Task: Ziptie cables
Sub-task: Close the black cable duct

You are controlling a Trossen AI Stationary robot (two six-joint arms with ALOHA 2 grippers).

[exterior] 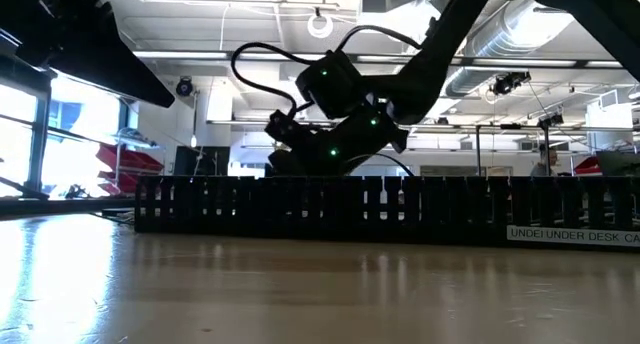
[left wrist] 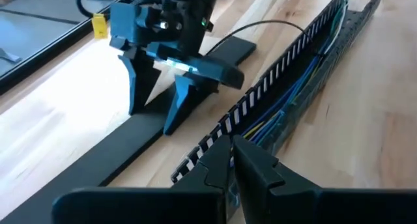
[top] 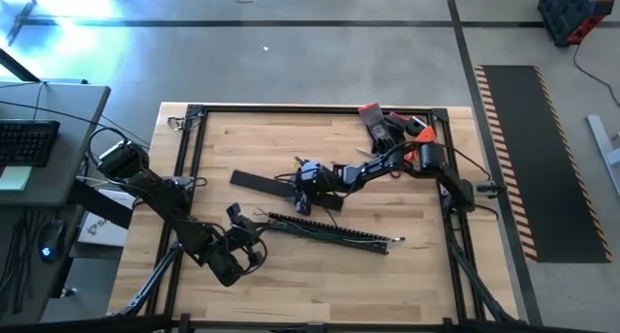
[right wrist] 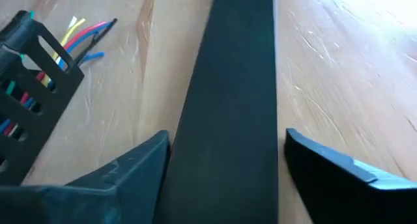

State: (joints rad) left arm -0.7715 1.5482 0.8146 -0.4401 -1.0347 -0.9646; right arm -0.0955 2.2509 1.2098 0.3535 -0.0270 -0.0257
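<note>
1. The table [top: 320,275] is pale butcher-block wood, edged by a black metal frame [top: 194,139], on a grey concrete floor crossed by dark tape lines.
2. At about 9 o'clock from the table stands a desk with a keyboard [top: 24,142]; at 3 o'clock a black mat with a striped edge [top: 528,159] lies on the floor.
3. A comb-toothed black channel [top: 334,233] lies slightly slanted just below the table's middle, and the cables [left wrist: 290,107] run inside it, blue, yellow and green strands showing between the teeth.
4. More coloured wire tips [right wrist: 85,35] spill from the channel's end onto bare wood.
5. A flat black strip [top: 266,184] lies at about 11 o'clock from the channel.
6. The right gripper [top: 306,178] hangs over that strip, its fingers [right wrist: 339,168] spread wide to either side of it, holding nothing.
7. The left gripper [top: 242,220] sits at the channel's 9 o'clock end, fingertips [left wrist: 257,162] pressed together over the toothed wall; whether anything is pinched between them I cannot tell.
8. Beyond the table, ceiling ducts [exterior: 520,44] and strip lights fill a workshop.
</note>
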